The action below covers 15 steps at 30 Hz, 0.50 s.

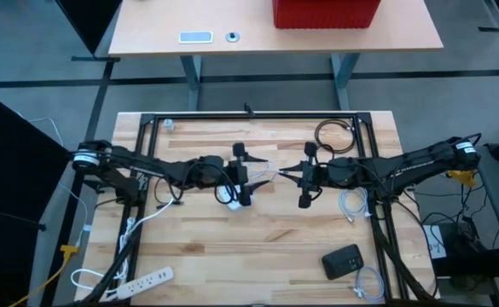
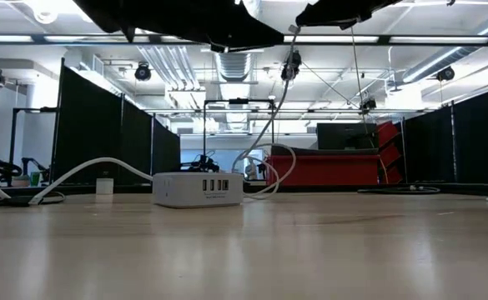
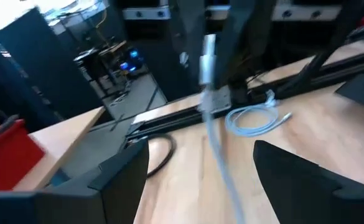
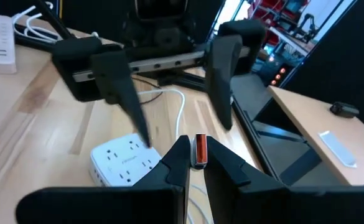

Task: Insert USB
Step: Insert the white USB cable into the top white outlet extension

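From above, only the left gripper hangs over the white charger (image 1: 226,194). At table level the charger's ports face the camera. The left gripper (image 3: 200,171) is spread, empty. The right gripper (image 4: 197,163) pinches the USB plug (image 4: 200,151); a tilted plug could jam.

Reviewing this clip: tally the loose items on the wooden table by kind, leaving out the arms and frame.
White USB charging hub: 1
White power strip: 1
Black device: 1
Coiled black cable: 1
Coiled white cables: 2
USB plug, held in the right gripper: 1
Small white block: 1
Total: 8
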Each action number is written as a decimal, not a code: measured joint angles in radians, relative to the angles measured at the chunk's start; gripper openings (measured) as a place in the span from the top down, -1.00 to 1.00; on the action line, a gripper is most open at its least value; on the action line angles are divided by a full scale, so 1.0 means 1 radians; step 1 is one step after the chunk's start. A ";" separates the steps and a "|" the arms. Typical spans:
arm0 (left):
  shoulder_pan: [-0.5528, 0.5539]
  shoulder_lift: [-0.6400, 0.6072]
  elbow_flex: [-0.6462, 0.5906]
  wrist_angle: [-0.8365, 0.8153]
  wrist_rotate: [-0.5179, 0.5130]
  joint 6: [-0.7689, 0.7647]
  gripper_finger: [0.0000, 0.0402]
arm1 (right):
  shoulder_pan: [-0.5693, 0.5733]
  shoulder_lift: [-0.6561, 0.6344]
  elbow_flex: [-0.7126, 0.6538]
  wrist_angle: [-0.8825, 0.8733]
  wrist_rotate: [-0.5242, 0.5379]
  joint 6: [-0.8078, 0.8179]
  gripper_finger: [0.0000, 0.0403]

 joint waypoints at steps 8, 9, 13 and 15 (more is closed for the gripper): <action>0.000 0.053 0.000 0.154 0.027 -0.039 -0.38 | 0.000 0.042 0.000 0.074 -0.027 -0.056 0.91; 0.000 0.055 0.000 0.160 0.027 -0.045 -0.38 | 0.000 0.044 0.000 0.078 -0.027 -0.058 0.91; 0.001 0.059 0.000 0.156 0.010 -0.077 -0.37 | 0.000 0.044 0.000 0.105 -0.047 -0.070 0.91; 0.002 0.059 0.000 0.158 0.006 -0.089 -0.37 | 0.000 0.045 0.000 0.121 -0.084 -0.072 0.91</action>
